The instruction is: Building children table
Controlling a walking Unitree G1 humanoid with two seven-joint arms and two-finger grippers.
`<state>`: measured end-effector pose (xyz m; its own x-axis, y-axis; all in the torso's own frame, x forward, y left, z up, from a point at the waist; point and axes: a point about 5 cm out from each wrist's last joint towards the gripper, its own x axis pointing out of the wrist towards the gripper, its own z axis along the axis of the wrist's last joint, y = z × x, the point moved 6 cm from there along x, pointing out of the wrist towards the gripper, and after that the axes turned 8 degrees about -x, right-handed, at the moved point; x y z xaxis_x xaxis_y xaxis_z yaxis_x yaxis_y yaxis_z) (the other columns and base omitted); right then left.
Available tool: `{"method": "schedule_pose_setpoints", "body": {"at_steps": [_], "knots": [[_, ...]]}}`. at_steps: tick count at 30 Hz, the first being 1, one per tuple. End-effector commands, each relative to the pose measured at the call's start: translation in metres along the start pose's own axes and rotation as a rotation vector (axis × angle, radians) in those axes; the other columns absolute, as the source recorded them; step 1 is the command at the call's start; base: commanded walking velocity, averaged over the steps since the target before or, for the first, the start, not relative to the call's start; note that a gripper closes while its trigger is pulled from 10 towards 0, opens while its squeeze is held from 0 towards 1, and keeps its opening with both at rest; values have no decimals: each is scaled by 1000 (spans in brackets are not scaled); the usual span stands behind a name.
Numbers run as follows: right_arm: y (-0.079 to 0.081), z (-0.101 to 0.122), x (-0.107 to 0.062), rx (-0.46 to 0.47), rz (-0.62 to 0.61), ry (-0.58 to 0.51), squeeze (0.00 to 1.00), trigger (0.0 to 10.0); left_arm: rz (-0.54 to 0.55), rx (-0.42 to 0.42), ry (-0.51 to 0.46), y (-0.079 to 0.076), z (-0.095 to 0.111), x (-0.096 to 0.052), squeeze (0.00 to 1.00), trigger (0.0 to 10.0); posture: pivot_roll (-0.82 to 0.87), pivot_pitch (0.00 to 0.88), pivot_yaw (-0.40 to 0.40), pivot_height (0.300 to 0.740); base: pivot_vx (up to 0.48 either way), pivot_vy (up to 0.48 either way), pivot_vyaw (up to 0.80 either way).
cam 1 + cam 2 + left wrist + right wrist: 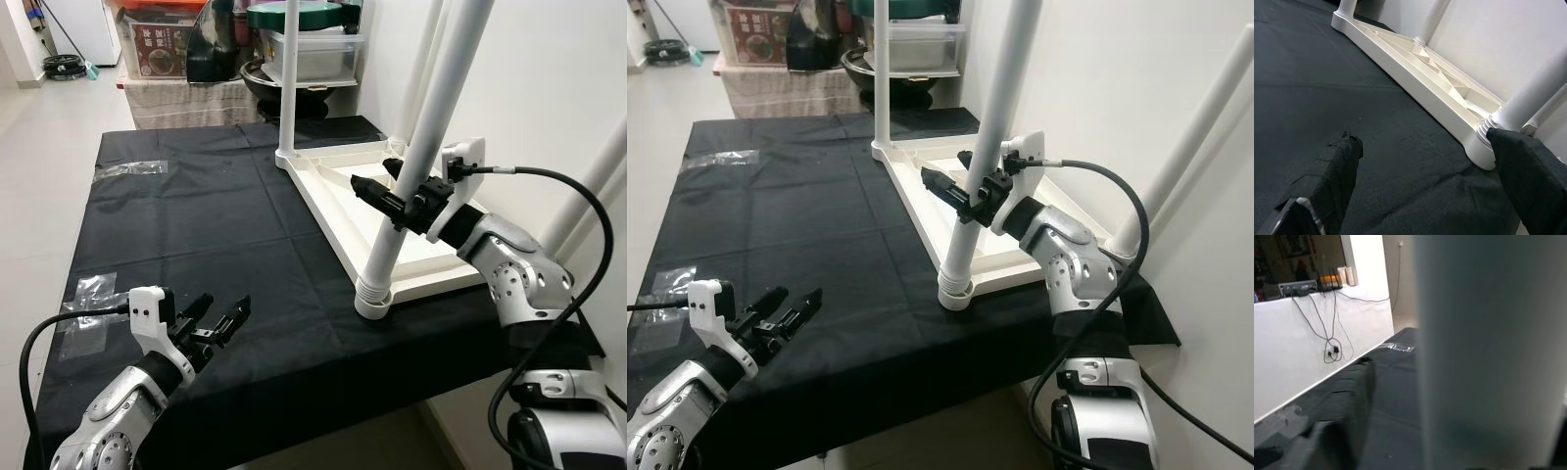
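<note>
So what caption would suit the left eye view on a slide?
Right gripper open around a white leg of the upturned children's table on black cloth; left gripper open nearby.

Silver arms, black cables

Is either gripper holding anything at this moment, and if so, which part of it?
No, the right gripper is open around the near white table leg at its lower shaft, above the threaded base. The left gripper is open, holding nothing.
</note>
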<state>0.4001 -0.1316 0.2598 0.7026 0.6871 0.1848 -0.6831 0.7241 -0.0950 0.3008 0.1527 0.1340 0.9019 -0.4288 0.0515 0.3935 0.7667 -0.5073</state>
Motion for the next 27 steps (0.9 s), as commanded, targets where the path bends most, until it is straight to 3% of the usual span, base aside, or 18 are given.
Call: {"method": "schedule_pose_setpoints", "body": {"at_steps": [1,2,3,14,20,27], "knots": [[-1,2,1,-26,13,2,0,4549,-1,14,18,0,-3,-1,0,10000,20,0,-97,740,0,0,0],[-1,2,1,-26,13,2,0,4549,-1,14,18,0,-3,-1,0,10000,20,0,-97,740,0,0,0],[-5,1,1,-32,4,3,0,0,-1,14,18,0,-4,-1,0,10000,22,0,-101,740,0,0,0],[-8,-7,1,-39,-18,34,0,0,-1,13,19,0,-4,-2,0,10000,23,0,-98,740,0,0,0],[-19,-14,0,-135,-95,124,0,0,-4,12,23,0,-4,-1,0,10000,16,0,-90,740,0,0,0],[-33,4,-2,-244,-97,164,0,0,-7,8,24,-1,-5,-1,0,10000,12,0,-88,740,0,0,0]]}}
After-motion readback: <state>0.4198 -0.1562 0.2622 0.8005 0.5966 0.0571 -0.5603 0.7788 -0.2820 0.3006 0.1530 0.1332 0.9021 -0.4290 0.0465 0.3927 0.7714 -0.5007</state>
